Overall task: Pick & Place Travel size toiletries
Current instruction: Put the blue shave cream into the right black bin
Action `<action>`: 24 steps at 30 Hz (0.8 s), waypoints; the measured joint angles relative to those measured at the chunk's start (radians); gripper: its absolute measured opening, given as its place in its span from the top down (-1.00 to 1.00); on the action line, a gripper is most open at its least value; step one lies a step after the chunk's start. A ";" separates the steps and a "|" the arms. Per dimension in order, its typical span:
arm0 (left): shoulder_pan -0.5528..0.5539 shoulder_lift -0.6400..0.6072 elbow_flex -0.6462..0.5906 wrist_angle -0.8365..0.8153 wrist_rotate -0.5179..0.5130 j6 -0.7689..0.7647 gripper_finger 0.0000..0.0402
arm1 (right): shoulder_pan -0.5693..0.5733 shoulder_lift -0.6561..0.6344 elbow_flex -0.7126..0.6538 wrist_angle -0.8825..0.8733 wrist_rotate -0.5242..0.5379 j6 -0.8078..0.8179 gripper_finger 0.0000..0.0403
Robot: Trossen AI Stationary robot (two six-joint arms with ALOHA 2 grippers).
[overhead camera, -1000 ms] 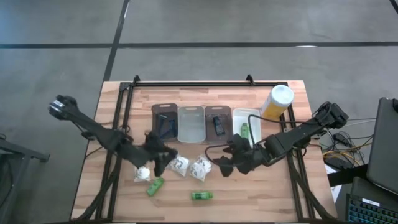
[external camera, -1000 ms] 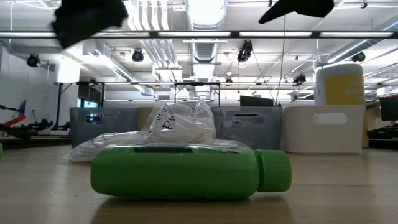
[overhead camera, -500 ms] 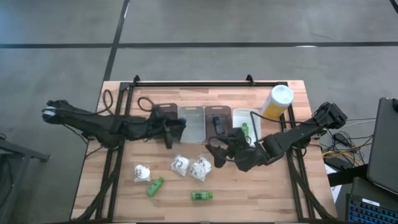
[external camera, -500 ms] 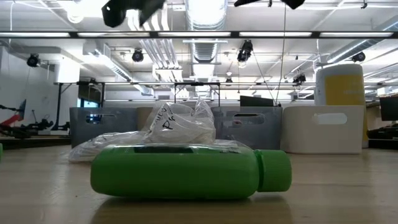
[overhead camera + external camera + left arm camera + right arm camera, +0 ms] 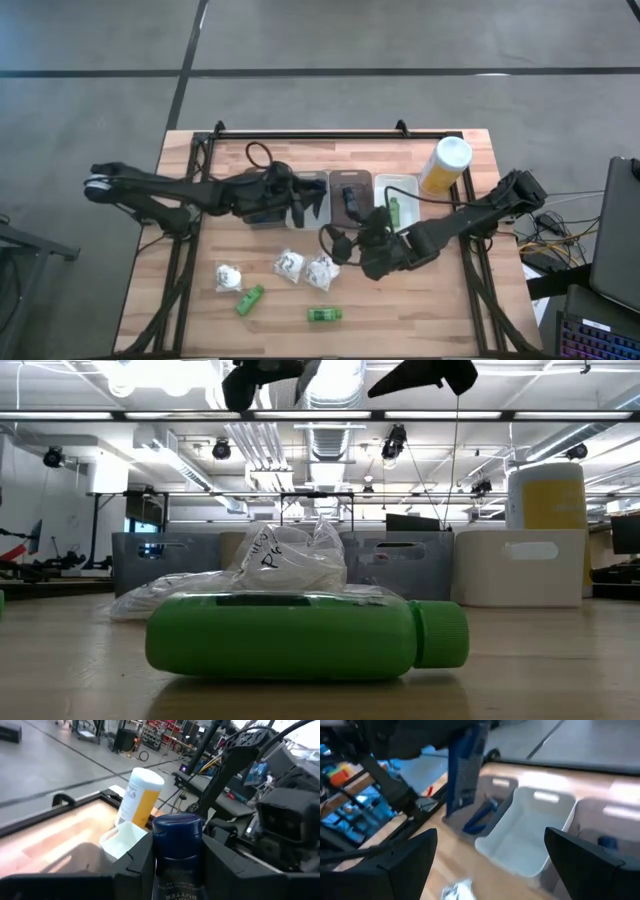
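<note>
Both arms are dark, almost black, made of long thin parts joined by round chunky joints. A thin black cable loops off each arm. The left gripper [image 5: 177,870] has two flat, dark, blocky fingers. The right gripper [image 5: 490,865] has two wide dark fingers with slanted edges.

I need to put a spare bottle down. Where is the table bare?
Bare wood lies at the near right corner, right of the green bottle, and at the far left beside the trays. It is crowded mid-table around the white bundles and under both arms.
</note>
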 joint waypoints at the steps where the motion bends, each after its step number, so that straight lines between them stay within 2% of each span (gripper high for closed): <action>1: 0.003 0.017 0.017 -0.001 0.000 0.023 0.37 | 0.000 -0.003 0.001 -0.001 0.012 -0.006 -0.81; 4: 0.013 0.063 0.055 -0.009 0.004 0.061 0.37 | -0.013 -0.007 0.018 0.001 -0.011 -0.008 -0.81; 9: 0.023 0.135 0.125 0.001 0.098 0.132 0.37 | -0.042 -0.007 0.027 -0.001 -0.082 0.024 -0.80; 15: 0.023 0.179 0.176 -0.008 0.134 0.144 0.37 | -0.042 -0.006 0.027 -0.013 -0.043 0.047 -0.81; 24: 0.023 0.156 0.180 -0.011 0.135 0.120 0.37 | -0.040 -0.004 0.025 -0.066 -0.003 0.046 -0.80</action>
